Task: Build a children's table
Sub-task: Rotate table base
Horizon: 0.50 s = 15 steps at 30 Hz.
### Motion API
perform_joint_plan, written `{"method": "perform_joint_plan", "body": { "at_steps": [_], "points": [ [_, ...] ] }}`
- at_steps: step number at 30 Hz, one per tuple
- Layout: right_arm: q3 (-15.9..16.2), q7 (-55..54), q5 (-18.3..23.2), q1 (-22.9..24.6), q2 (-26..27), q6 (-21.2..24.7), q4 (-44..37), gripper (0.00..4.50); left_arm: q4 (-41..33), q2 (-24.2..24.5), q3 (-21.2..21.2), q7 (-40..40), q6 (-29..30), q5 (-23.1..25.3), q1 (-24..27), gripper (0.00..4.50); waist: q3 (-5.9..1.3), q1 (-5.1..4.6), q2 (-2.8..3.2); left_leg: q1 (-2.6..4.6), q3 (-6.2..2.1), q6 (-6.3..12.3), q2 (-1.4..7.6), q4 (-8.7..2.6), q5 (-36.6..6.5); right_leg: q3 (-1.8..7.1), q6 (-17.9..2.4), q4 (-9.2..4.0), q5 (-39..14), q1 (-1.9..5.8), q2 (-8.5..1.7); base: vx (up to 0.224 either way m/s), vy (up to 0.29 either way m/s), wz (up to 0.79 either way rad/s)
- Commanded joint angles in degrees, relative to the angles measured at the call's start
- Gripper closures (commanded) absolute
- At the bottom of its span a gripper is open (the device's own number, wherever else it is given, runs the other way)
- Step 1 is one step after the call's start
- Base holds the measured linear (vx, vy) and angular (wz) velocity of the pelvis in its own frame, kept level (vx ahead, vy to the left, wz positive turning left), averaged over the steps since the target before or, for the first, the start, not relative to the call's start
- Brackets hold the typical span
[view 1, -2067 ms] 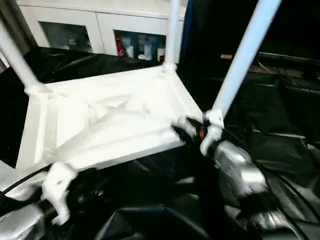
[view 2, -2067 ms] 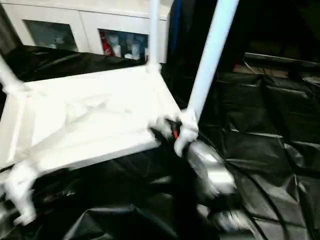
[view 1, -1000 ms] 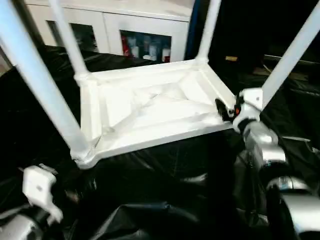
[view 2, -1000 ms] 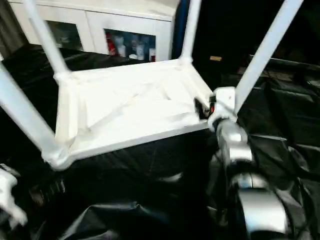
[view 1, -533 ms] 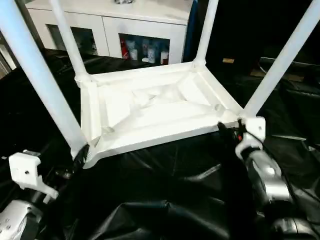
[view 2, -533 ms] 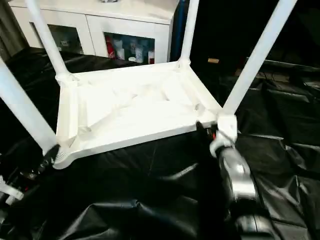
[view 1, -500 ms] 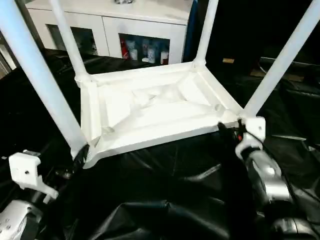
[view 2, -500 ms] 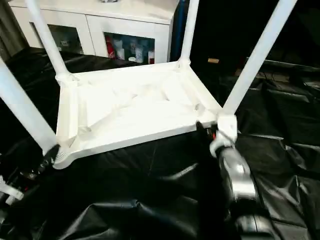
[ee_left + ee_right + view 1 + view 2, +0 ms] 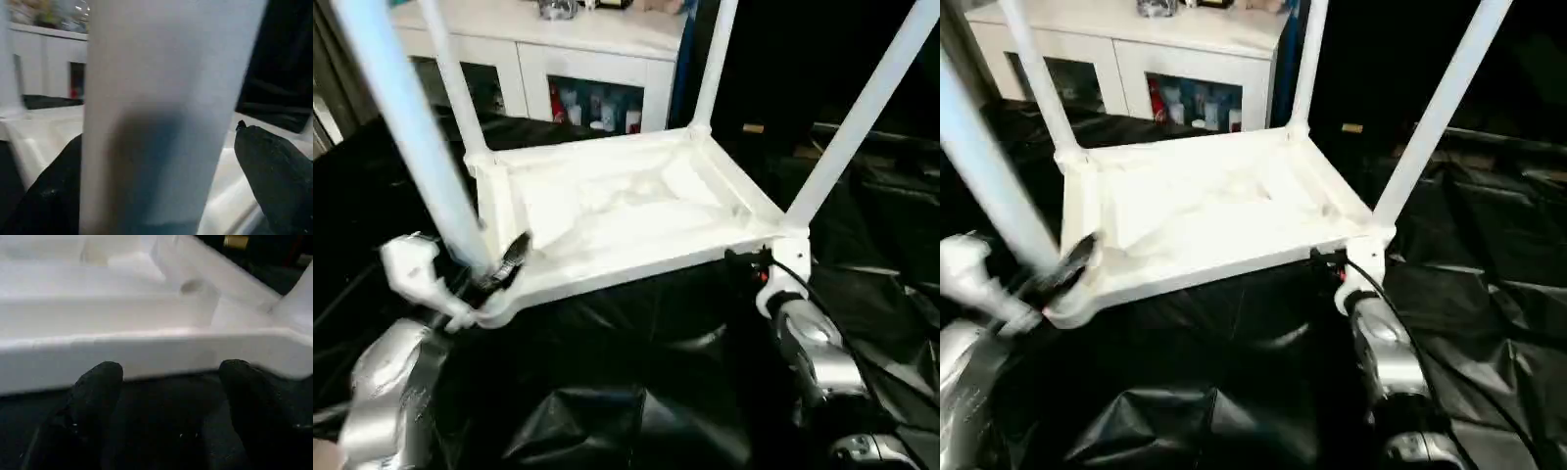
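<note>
Left fingers (image 9: 274,171) spread wide, one on each side of the near-left leg (image 9: 411,137) of the table (image 9: 617,211), low down by its corner socket; contact with the leg not discernible. Left gripper (image 9: 494,269) at the table's near-left corner, silver left forearm (image 9: 386,401) below it. Right fingers (image 9: 98,387) apart, tips just short of the near edge of the tabletop, nothing between them. Right gripper (image 9: 751,262) just beside the near-right corner socket, at the foot of the near-right leg (image 9: 857,113), silver right forearm (image 9: 818,357) behind it. Table upside down on the surface, ribbed underside up, all four legs standing upright in the corner sockets. Surface draped in black plastic sheet (image 9: 626,392). White cabinet (image 9: 568,69) with glass doors beyond the table's far edge, bottles visible behind the glass.
</note>
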Motion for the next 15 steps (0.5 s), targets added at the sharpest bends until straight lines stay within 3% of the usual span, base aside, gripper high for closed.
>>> {"method": "perform_joint_plan", "body": {
  "at_steps": [1, 4, 6, 8, 9, 10, 15],
  "points": [
    [0.6, -1.1, -0.7, -1.2, -0.1, 1.0, 1.6, 0.95, 0.3, 0.3, -2.8, -2.6, 2.7, -1.6, -0.6, 0.05, -3.24, -0.36, -0.26, 3.27, -2.84, -6.67, 3.50, -5.32, -28.6, 2.12, -7.5, -5.24, -20.7, -0.66, -3.21, 0.000, 0.000, 0.00],
    [0.6, -0.7, -0.7, -3.7, 0.4, 1.0, 4.7, 0.95, -2.1, 2.4, -4.9, -7.2, 8.2, -5.9, 0.9, 0.05, -3.41, -0.37, -0.03, 2.72, -2.93, -5.94, 3.56, -5.45, -26.6, 2.05, -8.1, -4.72, -18.8, -0.20, -3.27, 0.000, 0.000, 0.00],
    [0.5, 0.0, -0.5, -4.7, 0.7, 0.9, 5.6, 0.95, -4.9, 4.1, -6.4, -10.7, 12.5, -9.0, 2.6, 0.05, -3.49, -0.26, -0.04, 2.88, -2.72, -5.91, 3.69, -5.36, -25.7, 2.15, -8.5, -4.44, -16.6, -0.25, -3.21, 0.000, 0.000, 0.00],
    [0.3, 0.9, -0.3, -5.8, 1.0, 0.4, 6.9, 0.95, -8.5, 5.9, -7.9, -13.7, 17.1, -12.6, 4.4, 0.05, -3.71, -0.32, 0.02, 2.59, -2.66, -5.46, 3.63, -5.36, -23.6, 2.09, -9.3, -3.87, -13.8, 0.13, -3.10, 0.000, 0.000, 0.00],
    [0.3, 1.5, -0.3, -6.9, 1.3, 0.2, 8.5, 0.95, -11.4, 7.3, -9.2, -15.6, 20.9, -15.7, 5.7, 0.05, -3.72, -0.42, -0.05, 2.04, -2.63, -4.70, 3.52, -5.42, -21.0, 2.00, -9.6, -3.64, -11.6, 0.67, -2.98, 0.054, -0.008, -0.07],
    [0.3, 1.9, -0.3, -7.3, 1.3, 0.1, 9.0, 0.95, -12.8, 8.1, -10.0, -16.4, 22.5, -17.1, 6.3, 0.05, -3.79, -0.38, 0.03, 2.22, -2.45, -4.39, 3.47, -5.20, -19.8, 2.00, -10.1, -3.45, -10.4, 0.48, -2.90, 0.000, 0.000, 0.00],
    [1.1, 3.5, -0.3, -8.2, 1.6, -0.5, 10.5, 0.95, -17.0, 9.5, -14.3, -18.0, 26.8, -19.8, 6.1, 0.05, -3.83, -0.79, -0.16, 1.84, -2.31, -3.45, 3.39, -4.93, -16.6, 2.03, -10.3, -3.26, -9.1, 1.12, -2.79, 0.000, 0.000, 0.00]
  ]
}}
